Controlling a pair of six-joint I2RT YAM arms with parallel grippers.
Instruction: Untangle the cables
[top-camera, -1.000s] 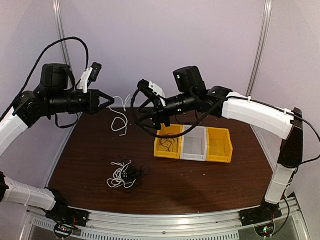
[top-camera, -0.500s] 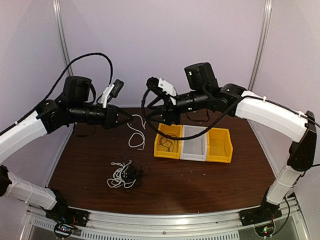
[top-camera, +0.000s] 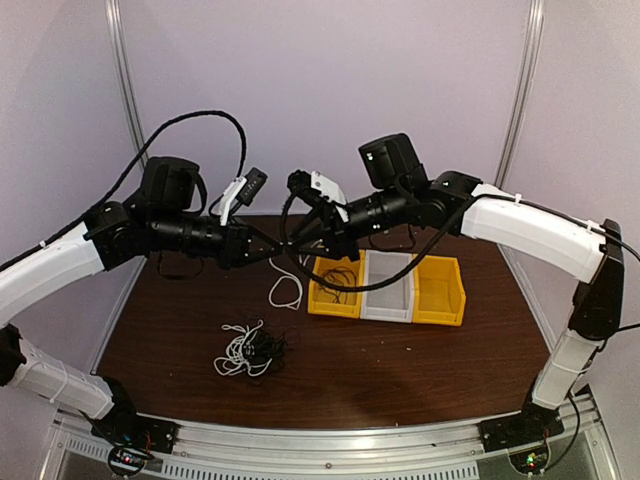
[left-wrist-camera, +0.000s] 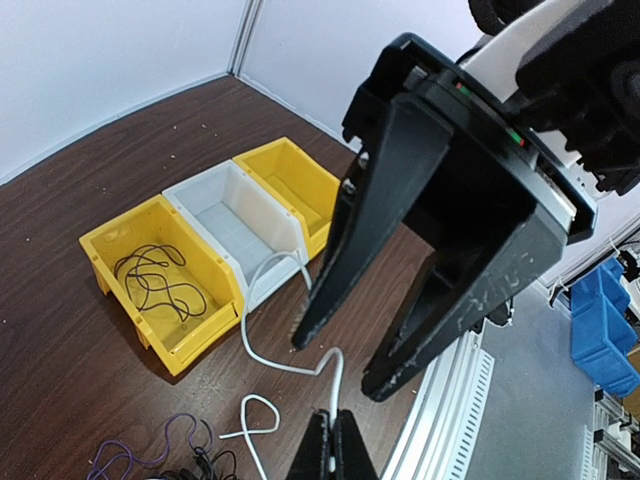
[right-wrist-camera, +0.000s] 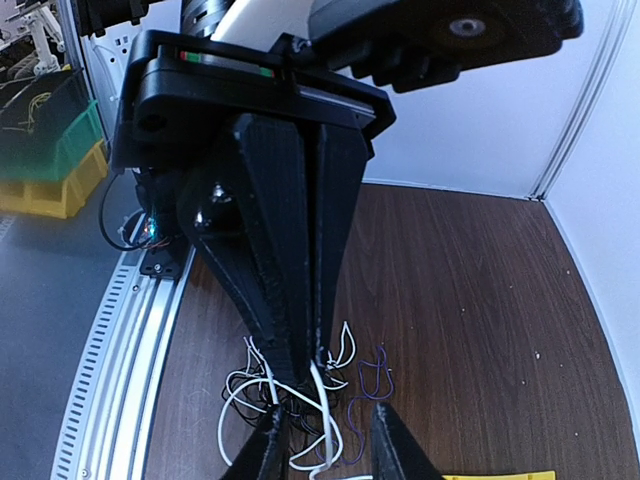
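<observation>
left gripper (top-camera: 270, 250) raised, level, clamps white cable (top-camera: 286, 294) | right gripper (top-camera: 291, 243) faces it tip-to-tip, jaws apart

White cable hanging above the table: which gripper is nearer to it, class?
Left. The left gripper is shut on the white cable, which hangs from its tip; the right gripper stands open, its fingers either side of it, not gripping.

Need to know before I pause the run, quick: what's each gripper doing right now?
Left gripper: jaws closed on the white cable.
Right gripper: jaws open, one on either side of that cable, nothing gripped.
</observation>
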